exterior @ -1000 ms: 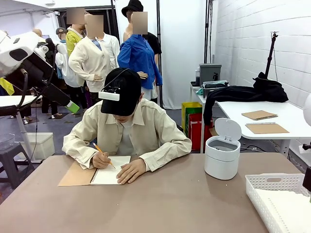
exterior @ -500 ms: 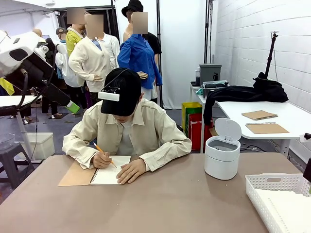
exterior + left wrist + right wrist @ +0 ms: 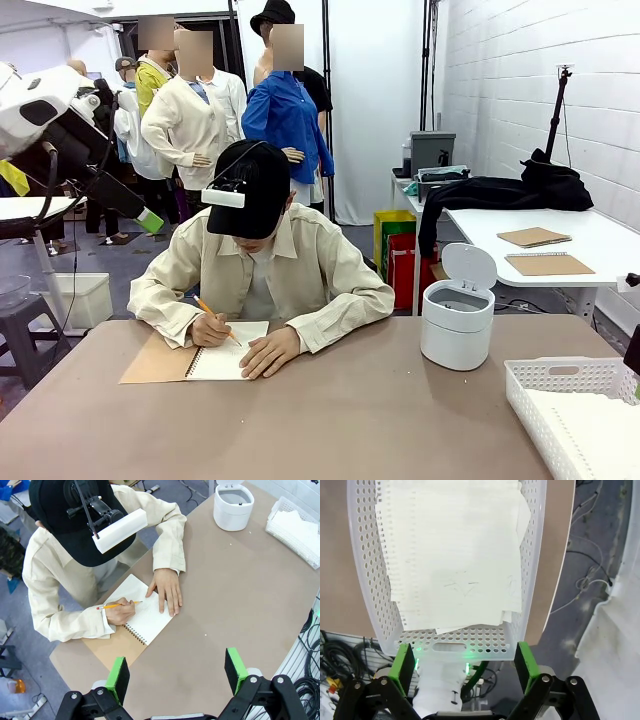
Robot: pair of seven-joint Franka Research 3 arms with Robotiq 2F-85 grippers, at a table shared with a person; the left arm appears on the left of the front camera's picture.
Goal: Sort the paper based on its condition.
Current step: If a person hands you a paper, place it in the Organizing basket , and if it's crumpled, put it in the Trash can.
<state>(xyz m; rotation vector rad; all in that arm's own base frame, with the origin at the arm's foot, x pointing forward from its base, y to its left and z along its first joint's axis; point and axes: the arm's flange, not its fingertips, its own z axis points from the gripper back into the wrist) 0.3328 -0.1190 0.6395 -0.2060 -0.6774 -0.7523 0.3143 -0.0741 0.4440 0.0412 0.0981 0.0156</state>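
Note:
Several loose white sheets of paper [image 3: 455, 555] lie stacked in the white lattice tray [image 3: 365, 580], some with torn spiral-hole edges and faint pencil marks. My right gripper [image 3: 465, 662] hangs open above the tray's near end, holding nothing. In the front view the tray [image 3: 560, 372] sits at the table's right front corner with the paper [image 3: 590, 430] inside. My left gripper [image 3: 176, 675] is open and empty, high above the table, looking down on the tray [image 3: 286, 504] far off. The left arm [image 3: 40, 110] is raised at the upper left.
A person at the far side writes with a pencil [image 3: 120, 604] in a spiral notebook [image 3: 225, 362], one hand flat on the page. A white round bin [image 3: 457, 325] with its lid up stands right of centre. Bare brown tabletop [image 3: 350, 420] lies between.
A dark part of the right arm at the picture's right edge has shifted slightly upward. The person keeps writing; both grippers stay open.

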